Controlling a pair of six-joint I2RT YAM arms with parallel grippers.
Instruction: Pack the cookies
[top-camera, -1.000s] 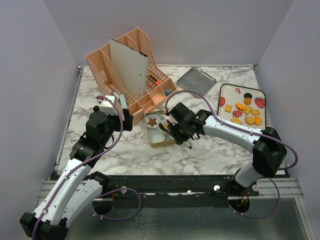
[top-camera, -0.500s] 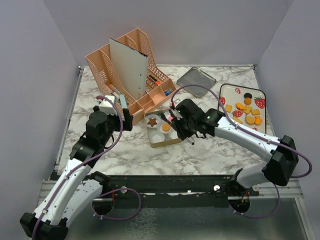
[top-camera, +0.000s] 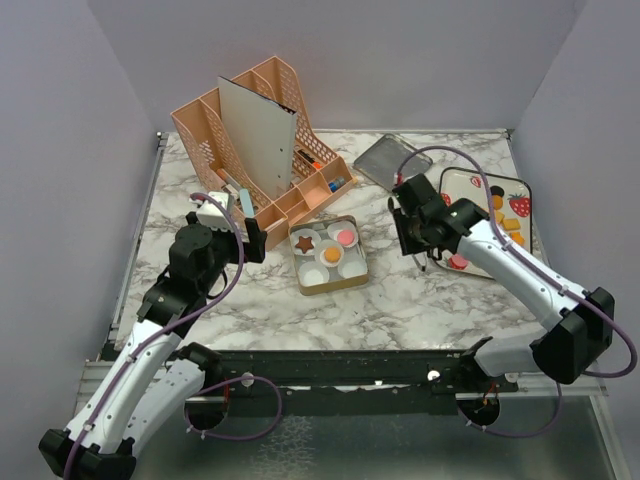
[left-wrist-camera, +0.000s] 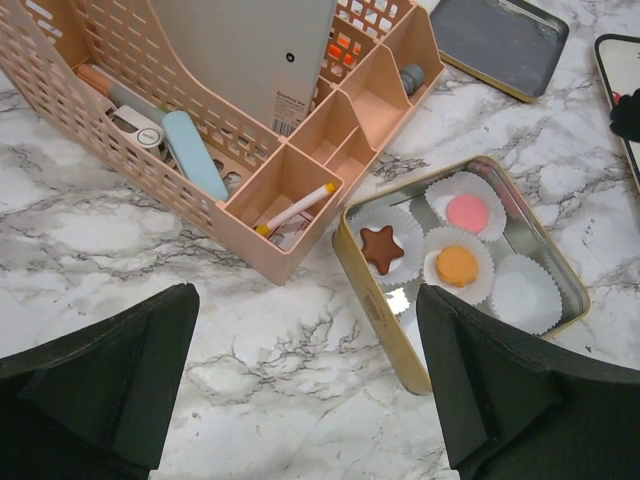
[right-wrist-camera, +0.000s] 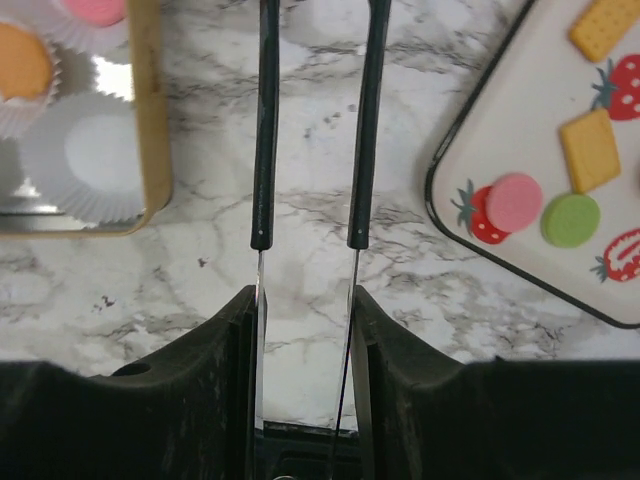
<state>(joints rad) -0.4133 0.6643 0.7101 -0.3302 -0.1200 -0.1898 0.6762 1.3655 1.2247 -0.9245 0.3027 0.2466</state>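
Note:
A gold tin (top-camera: 308, 284) holds white paper cups with a brown star cookie (top-camera: 303, 242), a pink round (top-camera: 345, 237) and an orange round (top-camera: 332, 254); it also shows in the left wrist view (left-wrist-camera: 372, 318). More cookies (top-camera: 508, 224) lie on the strawberry-print tray (top-camera: 485, 172). In the right wrist view the tray (right-wrist-camera: 470, 130) holds a pink round (right-wrist-camera: 513, 200), a green round (right-wrist-camera: 570, 220) and orange squares (right-wrist-camera: 588, 150). My right gripper (top-camera: 418, 235) (right-wrist-camera: 305, 300) grips empty tweezers over bare marble between tin and tray. My left gripper (top-camera: 248, 230) (left-wrist-camera: 310, 400) is open and empty, left of the tin.
A pink desk organiser (top-camera: 260, 150) with a grey board, pens and an eraser stands at the back left, close behind the tin. The grey tin lid (top-camera: 392, 160) lies at the back, next to the tray. Purple walls close in on both sides.
My right gripper has moved from over the tin to the right, up to the tray's left edge. The pink round now shows in the tin. The left arm has not moved.

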